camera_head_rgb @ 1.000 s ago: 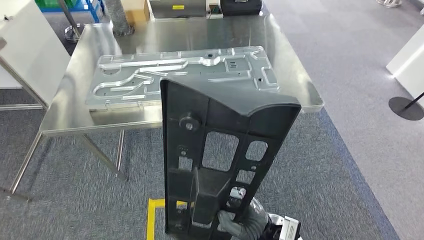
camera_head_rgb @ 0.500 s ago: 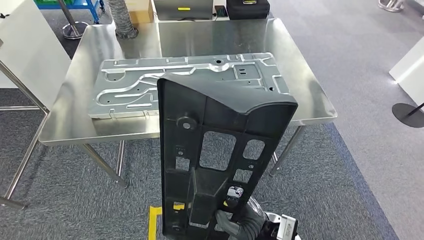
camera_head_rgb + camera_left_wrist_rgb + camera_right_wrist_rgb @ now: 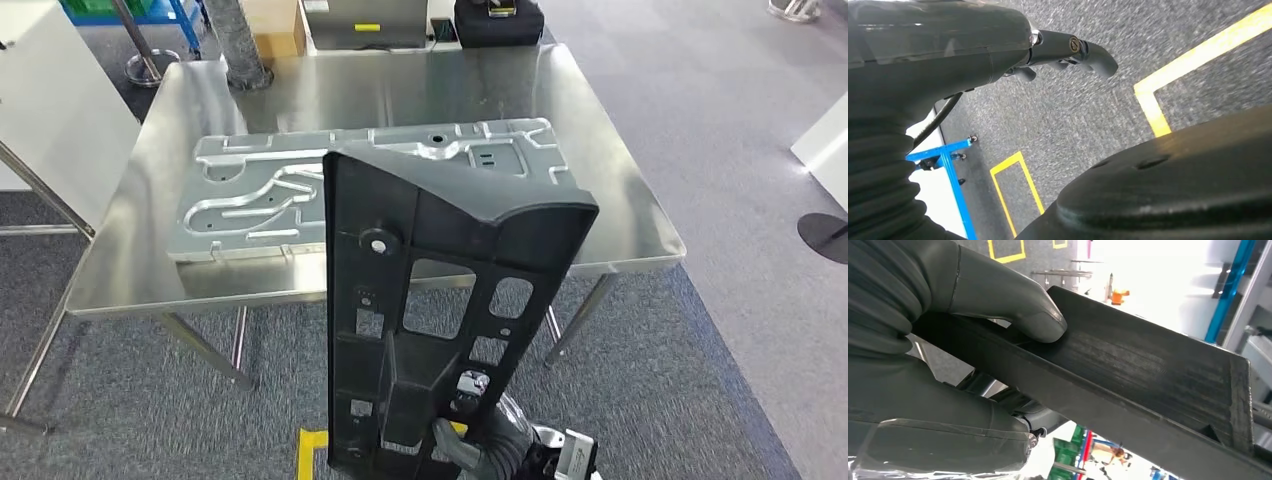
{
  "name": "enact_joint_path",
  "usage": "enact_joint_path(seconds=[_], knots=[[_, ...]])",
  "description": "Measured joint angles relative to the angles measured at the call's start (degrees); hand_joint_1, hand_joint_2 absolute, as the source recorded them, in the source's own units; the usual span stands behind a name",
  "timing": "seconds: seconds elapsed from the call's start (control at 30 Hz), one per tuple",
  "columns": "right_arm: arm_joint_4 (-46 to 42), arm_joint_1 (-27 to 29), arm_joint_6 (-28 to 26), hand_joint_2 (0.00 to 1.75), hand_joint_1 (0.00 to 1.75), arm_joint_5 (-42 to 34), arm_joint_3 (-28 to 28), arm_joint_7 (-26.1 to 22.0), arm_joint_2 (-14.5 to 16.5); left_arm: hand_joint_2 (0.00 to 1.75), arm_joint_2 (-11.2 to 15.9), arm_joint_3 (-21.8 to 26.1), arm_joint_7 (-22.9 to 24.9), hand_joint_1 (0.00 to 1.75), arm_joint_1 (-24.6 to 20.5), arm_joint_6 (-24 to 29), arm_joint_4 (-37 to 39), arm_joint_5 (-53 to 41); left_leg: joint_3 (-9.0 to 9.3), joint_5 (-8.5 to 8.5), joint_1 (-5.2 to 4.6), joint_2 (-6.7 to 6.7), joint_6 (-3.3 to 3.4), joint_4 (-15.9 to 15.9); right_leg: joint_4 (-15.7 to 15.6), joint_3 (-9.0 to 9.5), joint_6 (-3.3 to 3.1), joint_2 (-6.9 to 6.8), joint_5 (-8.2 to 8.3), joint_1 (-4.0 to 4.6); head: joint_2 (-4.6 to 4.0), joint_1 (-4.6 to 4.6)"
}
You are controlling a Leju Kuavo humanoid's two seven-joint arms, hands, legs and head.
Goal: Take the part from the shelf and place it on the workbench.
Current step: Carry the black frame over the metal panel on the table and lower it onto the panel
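My right hand (image 3: 480, 447) grips the lower end of a tall black plastic part (image 3: 450, 215) with several cut-outs, holding it upright in front of me. In the right wrist view the thumb (image 3: 1033, 320) presses on the part's edge (image 3: 1148, 375). Beyond the part stands the steel workbench (image 3: 400, 85), with a large embossed metal plate (image 3: 270, 190) lying flat on it. The part's top hides a piece of that plate. My left hand (image 3: 948, 55) hangs over the carpet with its fingers (image 3: 1073, 47) apart and nothing in them.
A white panel (image 3: 50, 100) stands left of the workbench. A grey case (image 3: 370, 20), a dark bag (image 3: 498, 20) and a grey hose (image 3: 238, 40) sit at its far side. Yellow floor tape (image 3: 305, 455) lies by my feet. A stanchion base (image 3: 825, 235) stands on the right.
The whole picture has shifted: the camera has moved and the workbench now sits lower and nearer in view. My right hand still holds the black part the same way.
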Motion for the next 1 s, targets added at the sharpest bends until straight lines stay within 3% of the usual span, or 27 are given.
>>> enact_joint_path(seconds=[0.1, 0.13, 0.17, 0.2, 0.27, 0.3, 0.33, 0.43, 0.5, 0.63, 0.67, 0.7, 0.77, 0.8, 0.87, 0.93, 1.0], knots=[[0.03, 0.03, 0.21, 1.75, 1.75, -0.01, -0.02, 0.0, 0.31, 1.75, 0.13, 0.0, -0.14, 0.0, -0.24, 0.02, 0.0, 0.04, -5.59, -4.39, 0.39, 0.04, -0.77, 9.04, -0.09, 1.3, -0.07, -0.05, -0.88, -0.18, 0.0, -0.03], [0.06, 0.07, 0.28, 1.75, 1.75, -0.01, -0.03, 0.01, 0.35, 1.75, 0.16, 0.01, -0.19, 0.0, -0.34, 0.02, 0.0, 0.07, -7.3, -4.75, 0.48, 0.05, -1.0, 10.94, -0.07, 1.69, 0.03, -0.01, -1.27, -0.25, 0.0, -0.03], [0.11, 0.08, 0.36, 1.75, 1.75, 0.0, -0.04, 0.01, 0.37, 1.75, 0.19, 0.01, -0.21, 0.0, -0.41, 0.02, 0.0, 0.1, -8.12, -3.98, 0.55, 0.07, -1.18, 10.98, -0.06, 2.19, 0.18, 0.06, -1.7, -0.35, 0.0, -0.03], [0.15, 0.09, 0.45, 1.75, 1.75, 0.02, -0.05, 0.01, 0.38, 1.75, 0.22, 0.01, -0.22, 0.0, -0.43, 0.01, 0.0, 0.13, -7.94, -2.02, 0.61, 0.09, -1.33, 8.99, -0.04, 2.84, 0.39, 0.13, -2.19, -0.5, 0.0, -0.03], [0.22, 0.05, 0.61, 1.75, 1.75, 0.05, -0.06, 0.01, 0.4, 1.75, 0.28, 0.02, -0.18, 0.0, -0.32, -0.03, 0.01, 0.16, -5.98, 3.04, 0.67, 0.27, -1.49, 1.86, 0.04, 4.28, 0.98, 0.24, -3.34, -0.74, 0.0, -0.03], [0.26, -0.02, 0.66, 1.75, 1.75, 0.09, -0.07, 0.0, 0.41, 1.75, 0.3, 0.02, -0.16, 0.0, -0.27, -0.07, 0.01, 0.17, -5.14, 4.34, 0.61, 0.39, -1.18, -0.92, 0.13, 4.66, 1.33, 0.29, -3.83, -0.75, 0.0, -0.03], [0.31, -0.1, 0.68, 1.75, 1.75, 0.14, -0.07, 0.0, 0.42, 1.75, 0.31, 0.02, -0.15, 0.0, -0.24, -0.1, 0.01, 0.21, -4.73, 5.03, 0.52, 0.46, -0.66, -2.51, 0.19, 4.8, 1.7, 0.3, -4.24, -0.72, 0.0, -0.02], [0.38, -0.36, 0.75, 1.75, 1.75, 0.33, -0.08, 0.01, 0.44, 1.75, 0.25, 0.03, -0.15, 0.0, -0.28, -0.12, 0.02, 0.33, -4.41, 4.76, 0.41, 0.33, 1.14, -3.07, 0.75, 4.77, 2.66, 0.26, -4.63, -0.53, 0.0, -0.01], [0.38, -0.65, 0.78, 1.75, 1.75, 0.39, -0.08, 0.0, 0.45, 1.75, 0.16, 0.04, -0.14, 0.0, -0.25, -0.12, 0.02, 0.35, -3.73, 4.44, 0.56, 0.33, 1.75, -3.38, 3.91, 3.32, 3.2, 0.12, -5.26, -0.64, 0.0, -0.01], [0.57, -0.87, 0.8, 1.75, 1.75, 0.41, -0.08, 0.0, 0.48, 1.75, 0.13, 0.04, -0.14, 0.0, -0.16, -0.12, 0.02, 0.34, -2.53, 3.28, 0.5, 0.34, 2.35, -3.52, 16.85, -5.65, 3.96, -0.15, -9.59, -0.76, 0.0, -0.01], [0.64, -0.87, 0.81, 1.75, 1.75, 0.41, -0.08, 0.01, 0.48, 1.75, 0.13, 0.04, -0.14, 0.0, -0.14, -0.12, 0.02, 0.33, -2.04, 2.88, 0.47, 0.25, 2.34, -3.52, 17.34, -6.84, 3.84, -0.16, -9.15, -0.74, 0.0, -0.01], [0.69, -0.88, 0.84, 1.75, 1.75, 0.41, -0.08, 0.01, 0.48, 1.75, 0.13, 0.04, -0.14, 0.0, -0.11, -0.12, 0.02, 0.31, -1.42, 2.45, 0.42, 0.16, 2.3, -3.53, 15.76, -6.99, 3.56, -0.16, -7.44, -0.68, 0.0, -0.01], [0.7, -0.92, 0.94, 1.75, 1.75, 0.42, -0.08, 0.01, 0.48, 1.75, 0.07, 0.04, -0.14, 0.0, -0.04, -0.12, 0.02, 0.24, -0.17, 1.56, 0.34, 0.06, 2.11, -3.61, 8.62, -5.12, 2.66, -0.16, -2.03, -0.38, 0.0, -0.01], [0.7, -0.94, 1.02, 1.75, 1.75, 0.44, -0.08, 0.01, 0.48, 1.75, 0.01, 0.04, -0.15, 0.0, 0.01, -0.12, 0.02, 0.21, 0.34, 1.16, 0.27, 0.0, 1.93, -3.67, 5.35, -4.2, 2.21, -0.19, -0.54, -0.13, 0.0, 0.0], [0.69, -0.94, 1.17, 1.75, 1.75, 0.48, -0.08, -0.01, 0.48, 1.75, -0.09, 0.04, -0.2, 0.0, 0.09, -0.12, 0.02, 0.17, 0.92, 0.69, 0.17, -0.05, 1.4, -3.77, 1.9, -3.34, 1.42, -0.16, 0.57, 0.27, 0.0, 0.02], [0.68, -0.93, 1.28, 1.75, 1.75, 0.52, -0.08, -0.01, 0.5, 1.75, -0.03, 0.04, -0.23, 0.0, 0.11, -0.11, 0.02, 0.16, 1.29, 0.75, 0.05, -0.1, 0.74, -3.45, 1.22, -2.7, 0.97, -0.03, 0.7, 0.1, 0.0, 0.03], [0.67, -1.01, 1.34, 1.75, 1.75, 0.57, -0.09, -0.01, 0.56, 1.75, 0.07, 0.04, -0.26, 0.0, 0.12, -0.1, 0.01, 0.14, 0.66, 0.11, 0.04, -0.06, 0.23, -1.08, 0.57, -1.35, 0.57, 0.0, 0.8, -0.26, 0.0, 0.01]])
